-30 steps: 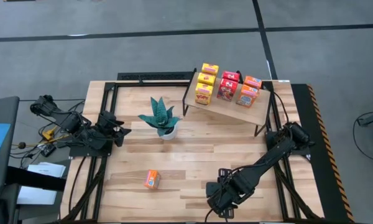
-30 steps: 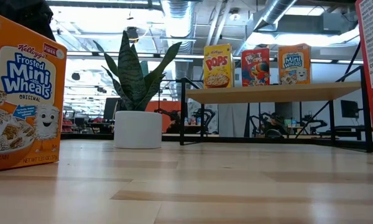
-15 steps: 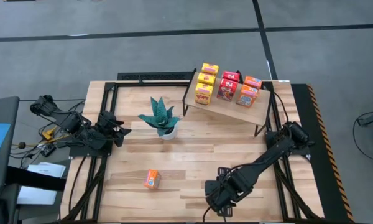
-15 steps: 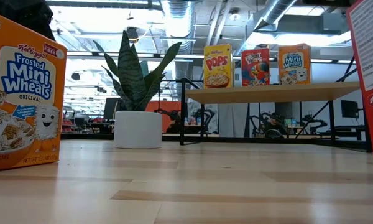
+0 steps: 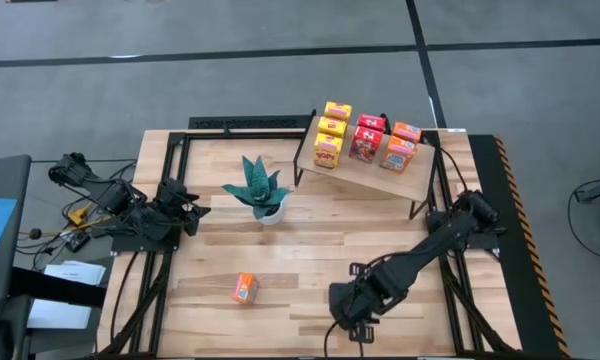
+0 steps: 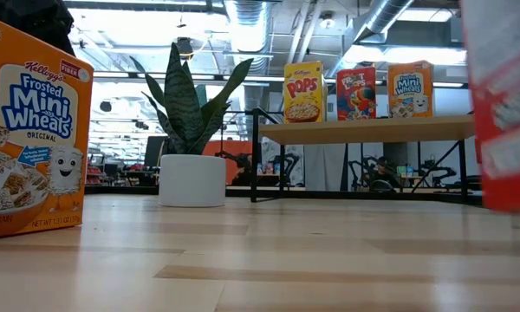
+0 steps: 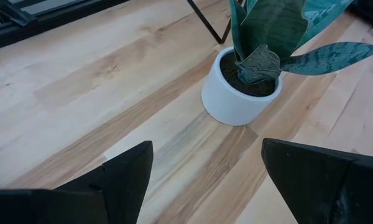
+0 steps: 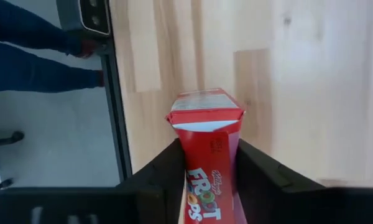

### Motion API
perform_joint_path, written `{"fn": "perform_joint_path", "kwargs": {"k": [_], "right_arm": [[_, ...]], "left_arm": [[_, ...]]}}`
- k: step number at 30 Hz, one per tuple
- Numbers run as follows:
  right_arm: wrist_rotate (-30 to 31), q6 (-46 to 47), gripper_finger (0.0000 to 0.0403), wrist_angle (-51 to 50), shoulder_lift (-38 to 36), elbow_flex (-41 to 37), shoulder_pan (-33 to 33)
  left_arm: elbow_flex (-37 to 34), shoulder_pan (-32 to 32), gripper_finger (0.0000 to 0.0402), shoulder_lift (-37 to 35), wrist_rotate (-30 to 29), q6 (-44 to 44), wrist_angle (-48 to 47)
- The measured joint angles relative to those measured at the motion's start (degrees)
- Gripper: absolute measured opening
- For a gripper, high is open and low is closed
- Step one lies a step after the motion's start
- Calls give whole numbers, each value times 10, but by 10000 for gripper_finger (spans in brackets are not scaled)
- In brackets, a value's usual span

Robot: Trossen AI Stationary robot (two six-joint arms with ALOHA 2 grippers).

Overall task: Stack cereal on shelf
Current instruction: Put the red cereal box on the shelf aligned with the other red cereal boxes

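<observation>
We take the shelf (image 5: 372, 160) as our landmark and go from the largest thing to the smallest; it stands at the far right part of the bench (image 5: 310, 255), and seven cereal boxes are on it already: the yellow ones (image 5: 330, 135) at its left end, the red ones (image 5: 367, 138) in the middle, the orange ones (image 5: 401, 146) at its right end; the plant (image 5: 261, 192) is just to the left of the shelf.

The step in hand, as we judge it, is the pick-up of one more box; the right tool (image 8: 206, 165) is far in front of the shelf, near the front edge of the bench, and its two fingers are clamped on the sides of a red Froot Loops box (image 8: 206, 140); next we think this box must be carried back to the shelf and set with the red ones, without pushing the boxes that stand there.

The left tool (image 7: 202, 171) waits to the left of the plant, its fingers apart and empty; a lone orange box (image 5: 244, 288) stands well in front of the shelf.

From above, the arm hides the held box; in the low view it is cut off and blurred at the right edge (image 6: 507, 104).
</observation>
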Motion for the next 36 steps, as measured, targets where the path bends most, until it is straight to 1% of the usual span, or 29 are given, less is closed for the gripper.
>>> {"fn": "perform_joint_path", "kwargs": {"k": [5, 9, 15, 20, 24, 28, 31, 36], "right_arm": [[-9, -21, 135, -55, -50, 0, -40], [-7, -44, 134, -121, -104, 0, -95], [-5, -81, 137, -194, -180, 0, -222], [-4, -138, 131, -206, -215, 1, -343], [-3, -202, 129, -224, -211, 35, -418], [-2, -258, 129, -237, -187, 92, -467], [10, -287, 129, -260, -161, 141, -491], [59, -346, 129, -298, -110, 207, -515]], "left_arm": [[0, 0, 293, 0, 0, 0, 0], [0, 0, 293, 0, 0, 0, 0], [0, 0, 293, 0, 0, 0, 0], [0, 0, 293, 0, -1, -6, 0], [0, 0, 293, 0, -1, -15, 0], [0, 0, 293, 0, -1, -17, 0], [0, 0, 293, 0, -1, -25, 0], [0, 0, 293, 0, -4, -26, 0]]}}
